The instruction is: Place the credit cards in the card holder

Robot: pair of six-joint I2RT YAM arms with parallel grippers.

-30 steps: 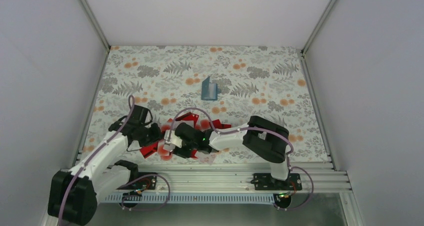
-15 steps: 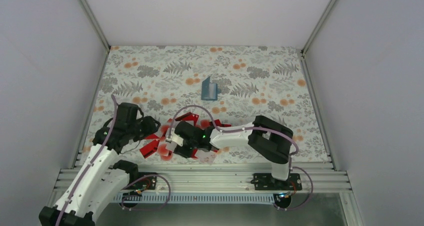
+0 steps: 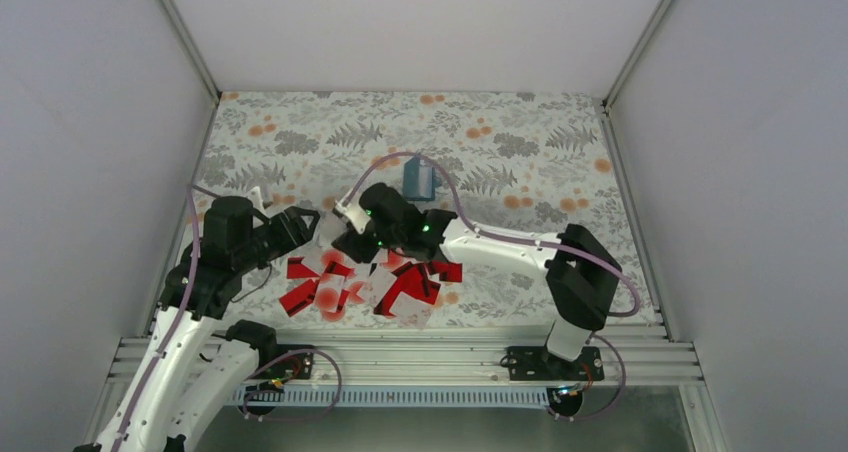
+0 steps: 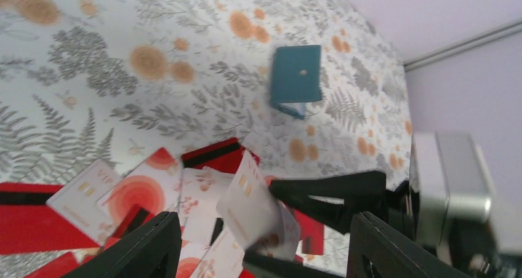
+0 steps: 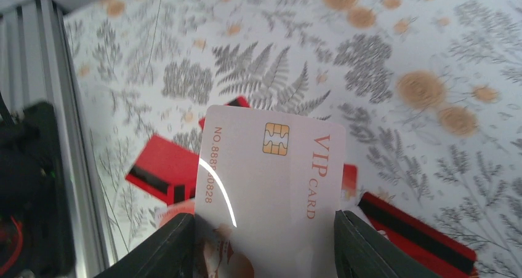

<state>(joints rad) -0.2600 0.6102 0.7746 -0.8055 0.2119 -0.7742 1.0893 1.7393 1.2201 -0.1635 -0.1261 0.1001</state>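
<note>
Over floral table (image 3: 520,132), right pincer (image 5: 265,244) grips credit card (image 5: 271,167); left pincer (image 4: 261,253) gapes.

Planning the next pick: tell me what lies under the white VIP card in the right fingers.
Below the white VIP card, red striped cards lie on the floral table. Whatever sits directly behind it is hidden.

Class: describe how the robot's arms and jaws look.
The left arm and right arm have white link shells and chunky black joint housings. A thin lilac cable loops along each. The jaws are flat black angular plates. A green light glows by the right wrist.
</note>
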